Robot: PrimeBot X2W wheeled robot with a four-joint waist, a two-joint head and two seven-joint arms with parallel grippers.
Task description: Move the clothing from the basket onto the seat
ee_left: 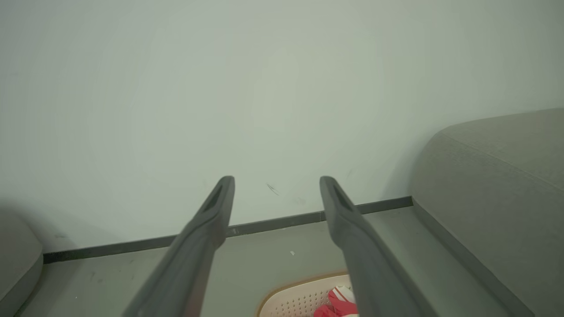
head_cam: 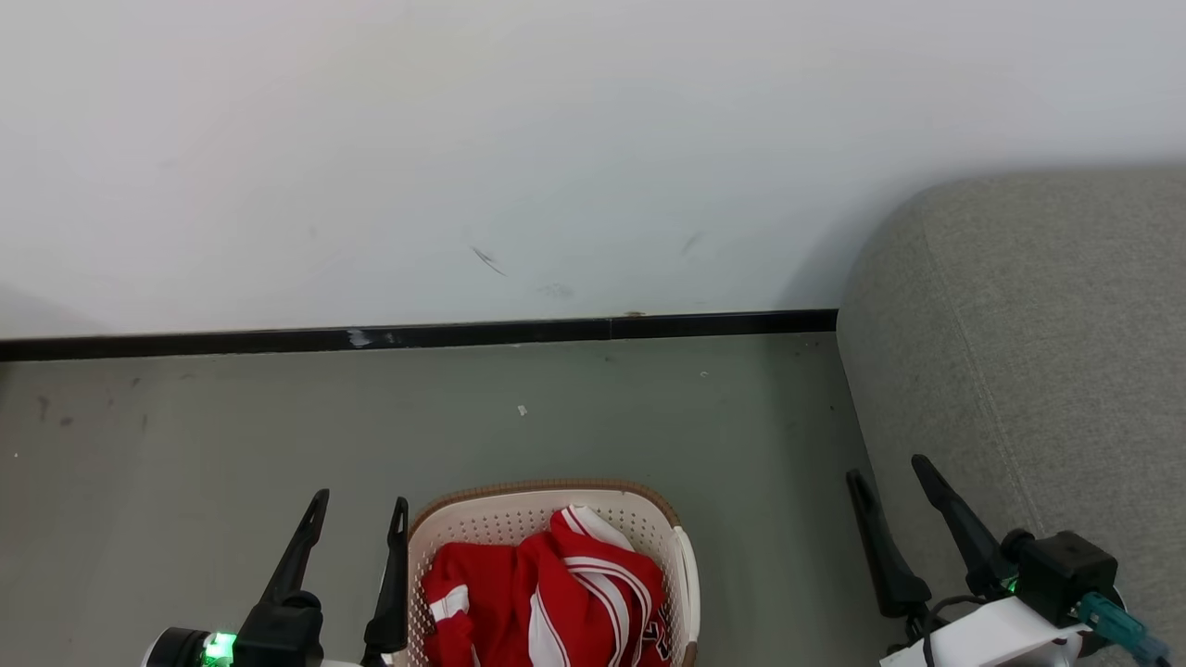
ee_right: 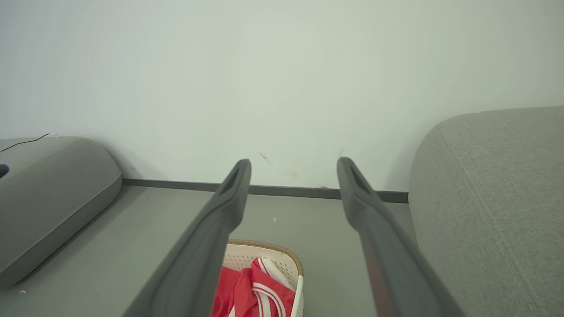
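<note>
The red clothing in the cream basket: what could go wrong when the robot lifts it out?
1. The red, white-striped fabric garments lie heaped in the cream perforated plastic basket; one grab may drag everything out and drop a piece on the floor.
2. The open left jaws stand close beside the basket's rim and might push or tip it.

Left claw [head_cam: 361, 500] and right claw [head_cam: 886, 469]: two long, skinny black fingers [ee_right: 220, 229] each, slotted near the tips. White wrist shell [head_cam: 991, 639], green light [head_cam: 219, 648], and the right one's got a black box [head_cam: 1066, 565], teal plug [head_cam: 1116, 630] and thin cable [head_cam: 940, 607].
</note>
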